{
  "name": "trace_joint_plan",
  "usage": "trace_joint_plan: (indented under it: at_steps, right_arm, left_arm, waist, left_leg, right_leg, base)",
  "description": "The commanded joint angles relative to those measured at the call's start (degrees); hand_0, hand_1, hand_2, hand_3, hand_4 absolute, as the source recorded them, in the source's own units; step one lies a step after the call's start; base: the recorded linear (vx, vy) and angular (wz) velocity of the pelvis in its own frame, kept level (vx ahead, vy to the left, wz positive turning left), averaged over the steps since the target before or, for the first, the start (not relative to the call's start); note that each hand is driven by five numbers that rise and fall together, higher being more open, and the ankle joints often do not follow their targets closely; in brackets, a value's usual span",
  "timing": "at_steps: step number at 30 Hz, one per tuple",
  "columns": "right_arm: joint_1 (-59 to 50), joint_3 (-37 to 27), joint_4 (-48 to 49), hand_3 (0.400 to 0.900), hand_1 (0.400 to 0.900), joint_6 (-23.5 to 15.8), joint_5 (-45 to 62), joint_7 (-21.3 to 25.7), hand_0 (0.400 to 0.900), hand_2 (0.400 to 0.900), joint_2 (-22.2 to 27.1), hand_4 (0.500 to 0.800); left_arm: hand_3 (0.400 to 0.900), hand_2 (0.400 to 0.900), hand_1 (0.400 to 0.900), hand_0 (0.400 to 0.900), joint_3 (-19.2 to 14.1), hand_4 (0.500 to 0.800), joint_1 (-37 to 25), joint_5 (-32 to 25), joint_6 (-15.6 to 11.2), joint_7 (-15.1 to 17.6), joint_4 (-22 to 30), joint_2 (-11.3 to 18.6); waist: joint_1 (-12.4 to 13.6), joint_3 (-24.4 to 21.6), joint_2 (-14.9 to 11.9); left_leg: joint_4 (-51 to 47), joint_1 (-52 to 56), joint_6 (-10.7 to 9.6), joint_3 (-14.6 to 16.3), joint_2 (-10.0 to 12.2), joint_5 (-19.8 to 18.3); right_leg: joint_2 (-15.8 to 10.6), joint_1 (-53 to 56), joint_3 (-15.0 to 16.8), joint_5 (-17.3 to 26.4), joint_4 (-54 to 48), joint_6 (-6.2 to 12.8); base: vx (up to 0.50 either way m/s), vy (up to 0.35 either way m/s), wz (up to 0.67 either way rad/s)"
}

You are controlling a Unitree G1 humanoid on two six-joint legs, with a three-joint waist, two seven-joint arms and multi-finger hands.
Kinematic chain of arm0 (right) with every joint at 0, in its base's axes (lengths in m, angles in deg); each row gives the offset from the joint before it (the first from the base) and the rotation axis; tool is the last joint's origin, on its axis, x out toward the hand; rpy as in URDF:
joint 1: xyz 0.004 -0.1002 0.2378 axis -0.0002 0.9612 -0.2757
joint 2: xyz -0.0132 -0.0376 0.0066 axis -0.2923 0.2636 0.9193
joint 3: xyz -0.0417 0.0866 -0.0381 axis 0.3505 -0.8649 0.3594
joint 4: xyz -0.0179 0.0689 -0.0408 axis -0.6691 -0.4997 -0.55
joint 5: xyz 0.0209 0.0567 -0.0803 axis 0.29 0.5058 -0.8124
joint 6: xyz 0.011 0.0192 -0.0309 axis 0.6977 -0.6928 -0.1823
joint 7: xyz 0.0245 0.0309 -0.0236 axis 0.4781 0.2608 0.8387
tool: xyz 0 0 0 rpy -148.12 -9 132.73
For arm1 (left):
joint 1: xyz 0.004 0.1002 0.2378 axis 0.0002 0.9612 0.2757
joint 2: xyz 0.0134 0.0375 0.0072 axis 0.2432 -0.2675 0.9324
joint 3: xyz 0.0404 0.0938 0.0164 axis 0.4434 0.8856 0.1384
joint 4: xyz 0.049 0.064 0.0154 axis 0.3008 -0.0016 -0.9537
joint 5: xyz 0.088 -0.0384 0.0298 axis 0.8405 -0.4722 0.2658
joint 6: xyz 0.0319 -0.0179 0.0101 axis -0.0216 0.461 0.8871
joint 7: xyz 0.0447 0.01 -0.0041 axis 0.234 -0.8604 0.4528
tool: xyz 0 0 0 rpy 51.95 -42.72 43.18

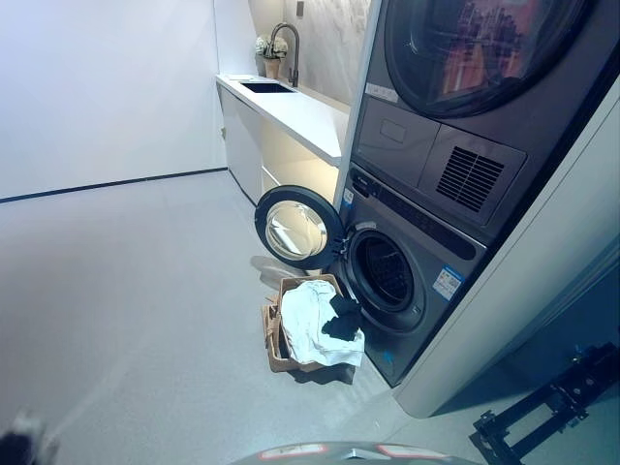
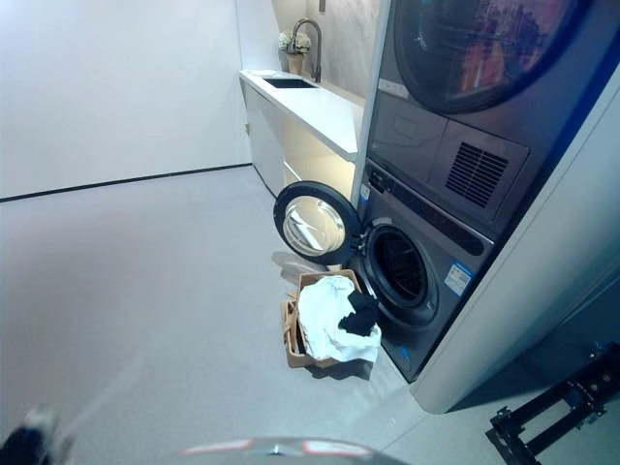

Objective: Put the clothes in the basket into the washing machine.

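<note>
Left hand: blurred at lower-left corner; fingers could not be told.
Right hand: not seen.
Basket: on floor, well ahead and right of left hand; long axis ran away from robot.
Clothes: white and dark, heaped in basket.
Washer: just beyond basket, door open.

Left hand — a dark blurred form at the lower-left corner of both eye views; finger pose indistinct. Right hand — outside both views.
</note>
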Motion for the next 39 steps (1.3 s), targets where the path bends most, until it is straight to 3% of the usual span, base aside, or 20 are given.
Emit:
trace_joint_plan:
  at_steps: [1,18,28,32,36,39]
  right_arm:
    - [-5.37,2.13,-0.59,0.9,0.9,-1.3,-0.94,0.1,0.9,0.9,2.69,0.8]
    - [-5.46,3.09,0.08,0.9,0.9,-1.39,-2.26,0.14,0.9,0.9,2.58,0.8]
    - [-7.68,4.37,2.05,0.9,0.9,-1.51,-2.43,0.19,0.9,0.9,3.84,0.8]
    - [-8.26,5.73,3.37,0.9,0.9,-2.08,-3.67,0.27,0.9,0.9,5.03,0.8]
    - [-8.46,6.33,5.79,0.9,0.9,-2.76,-4.16,0.43,0.9,0.9,6.45,0.8]
    - [-9.25,7.02,6.43,0.9,0.9,-3.01,-4.45,0.88,0.9,0.9,7.56,0.8]
  left_arm:
    - [0.9,0.9,0.9,0.9,-1.01,0.8,-3.26,0.61,-1.36,0.07,-1.09,-3.8]
    - [0.9,0.9,0.9,0.9,-1.49,0.8,-3.13,0.38,-1.28,0.29,-1.23,-3.53]
    - [0.9,0.9,0.9,0.9,-1.96,0.8,-4.89,-2.34,-1.46,0.56,-0.19,-2.67]
    - [0.9,0.9,0.9,0.9,-2.27,0.8,-5.57,-4.61,-1.84,0.16,0.86,-3.2]
    - [0.9,0.9,0.9,0.9,-1.7,0.8,-6.71,-6.42,-2.44,0.03,1.91,-3.69]
    - [0.9,0.9,0.9,0.9,-1.28,0.8,-6.47,-7.53,-2.92,-0.1,1.95,-4.27]
  waist:
    - [-0.41,4.72,5.45]
    - [-0.5,5.54,5.56]
    - [-1.03,9.01,7.26]
    - [-1.26,11.86,6.72]
    - [-1.39,15.69,6.04]
    - [-1.37,17.35,6.75]
  left_leg:
    - [0.49,-0.65,0.71,-0.13,-1.87,-5.88]
    - [0.49,-0.61,0.9,-0.14,-1.9,-6.06]
    - [0.84,-3.41,1.5,0.54,-1.0,-3.84]
    - [16.14,-10.27,0.89,0.57,-1.03,-7.69]
    - [36.42,-21.54,-1.37,-0.36,1.06,-2.79]
    - [36.25,-27.91,-0.93,-0.75,-0.96,-3.23]
  right_leg:
    - [0.63,4.06,0.47,-6.14,0.3,4.45]
    - [0.66,3.84,0.58,-5.94,0.3,4.43]
    - [1.9,-5.91,1.92,-10.93,12.95,2.31]
    - [1.26,-6.89,2.46,-12.88,15.82,0.72]
    - [1.01,-7.1,1.85,-15.07,18.89,-1.83]
    - [0.39,-6.92,1.81,-16.52,19.45,-2.14]
  base:
    - [0.0,0.0,0.0]
    - [0.0,0.0,0.0]
    - [-0.02,-0.082,-0.05]
    - [0.03,-0.204,0.06]
    - [0.07,-0.236,0.25]
    - [0.18,-0.07,0.02]
